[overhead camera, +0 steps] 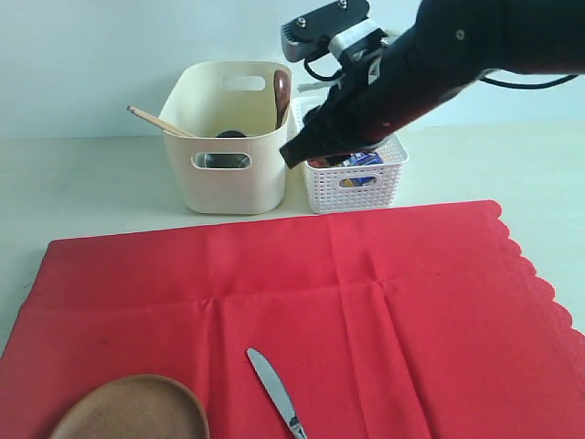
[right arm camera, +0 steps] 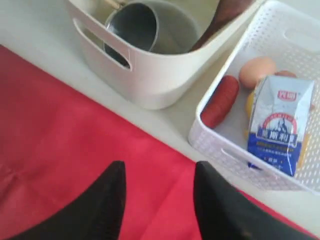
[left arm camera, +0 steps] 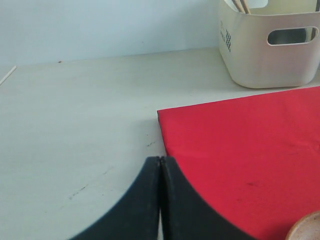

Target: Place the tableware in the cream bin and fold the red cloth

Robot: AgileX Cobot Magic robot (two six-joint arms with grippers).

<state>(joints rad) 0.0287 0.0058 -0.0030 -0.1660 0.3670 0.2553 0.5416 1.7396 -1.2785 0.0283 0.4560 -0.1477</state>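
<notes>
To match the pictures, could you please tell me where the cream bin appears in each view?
Exterior view: bin upper centre-left, behind the cloth, left of the basket.
Left wrist view: bin just beyond the cloth's corner.
Right wrist view: bin beside the basket, past the cloth, cup inside.
Shared landmark: the cloth's edge nearest the bin.

Pale table (overhead camera: 82,183) bears red cloth (overhead camera: 366,311), cream bin (overhead camera: 228,190), lattice basket (overhead camera: 327,194).

Red cloth (overhead camera: 411,293) lies bare across its right half and far strip; wooden plate (overhead camera: 132,409) and knife (overhead camera: 274,391) block its near left. Beyond, 2 containers: cream bin (overhead camera: 228,187) beside lattice basket (overhead camera: 356,187), right arm (overhead camera: 430,64) overhanging the basket.
</notes>
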